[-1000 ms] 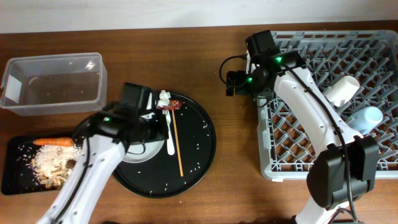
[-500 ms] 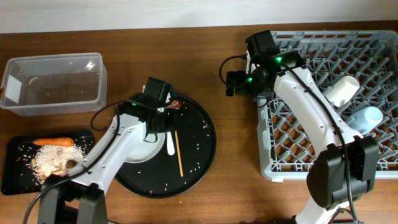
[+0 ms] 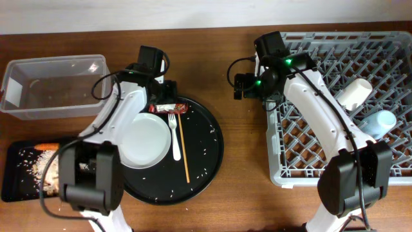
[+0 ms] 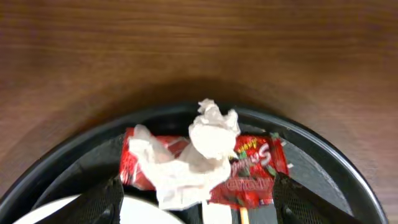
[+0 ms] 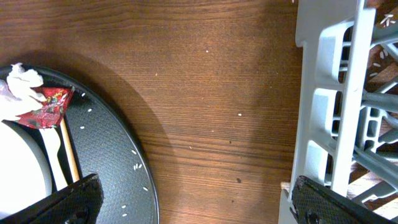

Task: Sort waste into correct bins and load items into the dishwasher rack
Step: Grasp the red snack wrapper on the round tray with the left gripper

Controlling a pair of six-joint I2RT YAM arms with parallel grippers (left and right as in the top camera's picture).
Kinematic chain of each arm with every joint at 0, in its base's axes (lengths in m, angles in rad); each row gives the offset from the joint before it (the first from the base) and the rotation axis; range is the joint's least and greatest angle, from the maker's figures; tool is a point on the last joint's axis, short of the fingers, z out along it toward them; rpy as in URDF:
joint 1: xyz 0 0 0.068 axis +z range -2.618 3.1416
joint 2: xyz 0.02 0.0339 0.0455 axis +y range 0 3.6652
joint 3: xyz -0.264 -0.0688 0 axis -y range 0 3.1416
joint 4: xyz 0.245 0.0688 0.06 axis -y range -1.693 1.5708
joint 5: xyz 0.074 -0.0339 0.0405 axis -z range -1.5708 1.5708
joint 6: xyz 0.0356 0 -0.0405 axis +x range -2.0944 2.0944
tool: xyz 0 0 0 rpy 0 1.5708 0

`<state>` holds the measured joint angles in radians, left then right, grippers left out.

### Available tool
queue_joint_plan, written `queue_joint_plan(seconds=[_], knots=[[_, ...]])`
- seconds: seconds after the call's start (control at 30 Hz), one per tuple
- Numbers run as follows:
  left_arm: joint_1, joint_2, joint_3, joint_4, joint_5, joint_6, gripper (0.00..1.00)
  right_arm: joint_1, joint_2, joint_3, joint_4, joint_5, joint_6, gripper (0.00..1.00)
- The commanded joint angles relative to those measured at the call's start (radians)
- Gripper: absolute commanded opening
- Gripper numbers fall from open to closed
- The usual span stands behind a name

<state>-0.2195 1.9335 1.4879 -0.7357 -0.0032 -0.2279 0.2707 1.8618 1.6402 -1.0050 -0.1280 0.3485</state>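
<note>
A wooden worktop, seen from above. The left tool hangs over the far rim of a round black tray with its fingers apart and nothing gripped. Directly beneath it, a crumpled white tissue lies on a red snack wrapper.

The right tool is also spread wide and empty (it sits over bare wood, between the tray and the grey dishwasher rack).

The job looks barely begun. A white cup and a pale blue cup lie in the rack. The white plate, white fork and chopstick remain on the tray, not yet loaded. The clear bin appears almost empty, and the tissue and wrapper are unsorted. Scattered rice sits on a small black board at the left.
</note>
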Motion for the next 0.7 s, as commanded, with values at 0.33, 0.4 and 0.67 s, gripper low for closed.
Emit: queue_joint_plan(seconds=[0.33,0.4,0.67], knots=[[-0.001,0.133,0.018,0.047,0.014,-0.010,0.34,-0.005,-0.010,0.015,0.000,0.006,0.008,0.99],[-0.001,0.133,0.019,0.047,0.014,-0.010,0.13,-0.005,-0.010,0.015,0.000,0.006,0.008,0.99],[0.019,-0.020,0.185,-0.035,-0.058,-0.010,0.01,-0.005,-0.010,0.015,0.000,0.006,0.008,0.99]])
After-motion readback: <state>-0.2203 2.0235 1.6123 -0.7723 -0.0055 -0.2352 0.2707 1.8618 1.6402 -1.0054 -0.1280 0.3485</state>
